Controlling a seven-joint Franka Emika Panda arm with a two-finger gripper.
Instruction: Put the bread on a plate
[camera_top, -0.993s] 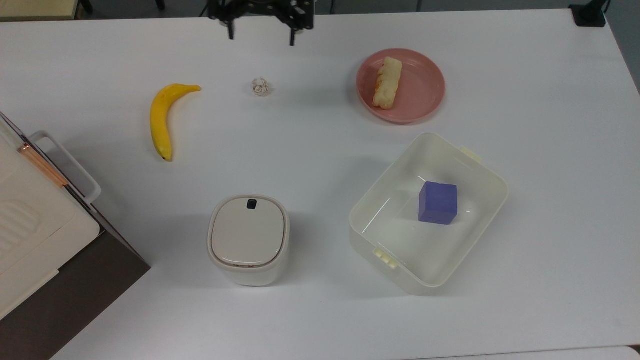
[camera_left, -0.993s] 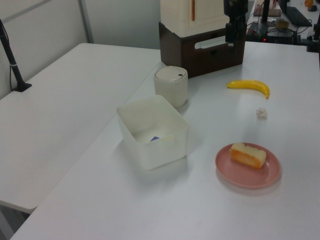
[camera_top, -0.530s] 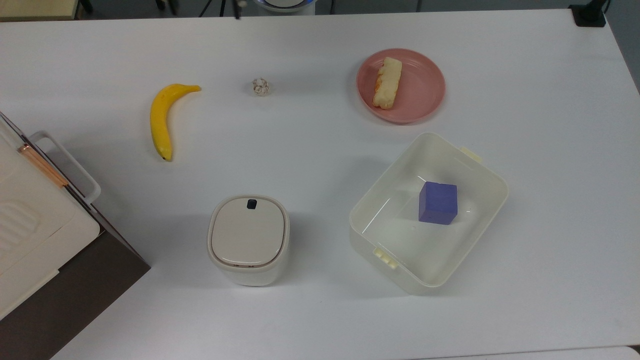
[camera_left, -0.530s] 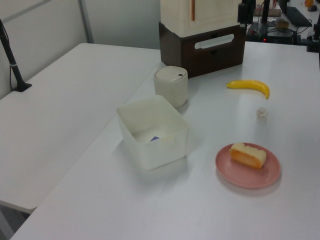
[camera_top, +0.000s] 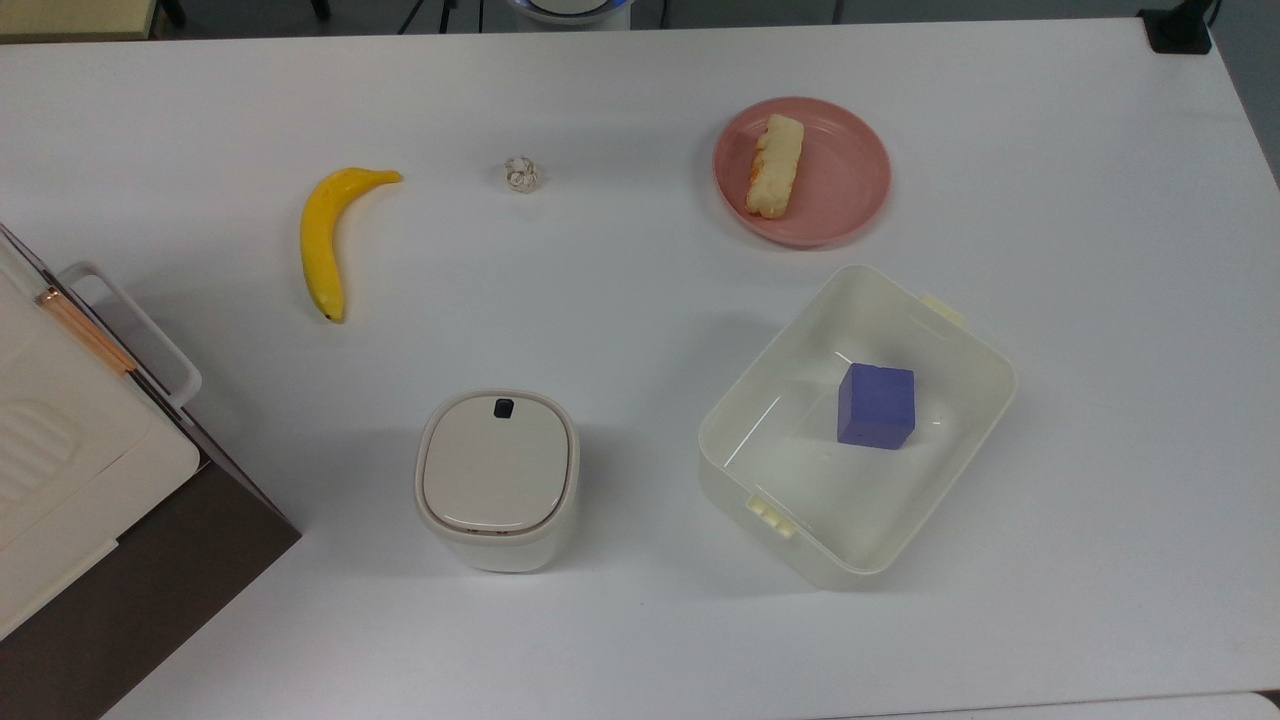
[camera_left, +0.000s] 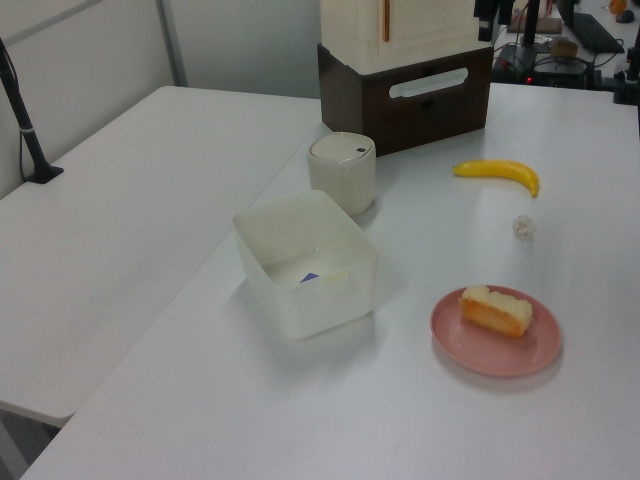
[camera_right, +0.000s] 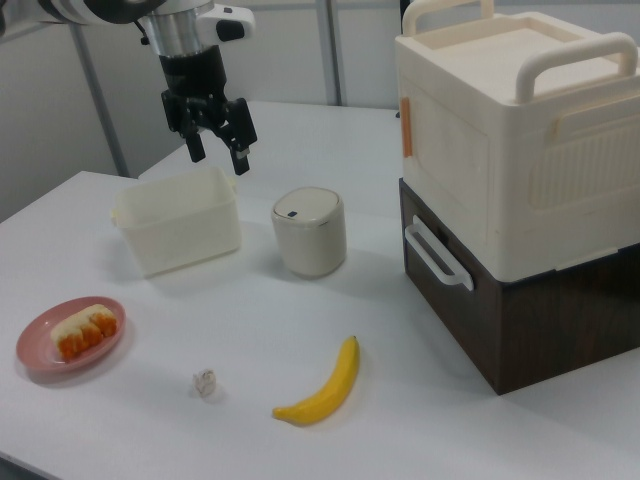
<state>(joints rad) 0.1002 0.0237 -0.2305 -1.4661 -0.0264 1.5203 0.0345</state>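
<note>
We see one change: the black two-finger gripper (camera_right: 217, 143) rises and leaves the top view. A second ago its fingers hung over the white table's (camera_top: 620, 300) 12 o'clock edge in the top view; half a second ago a thin tip remained there. In the right view it hangs high, jaws spread, above the table.

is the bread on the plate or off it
On it: the bread lies inside the pink plate, with nothing gripping it.
</note>
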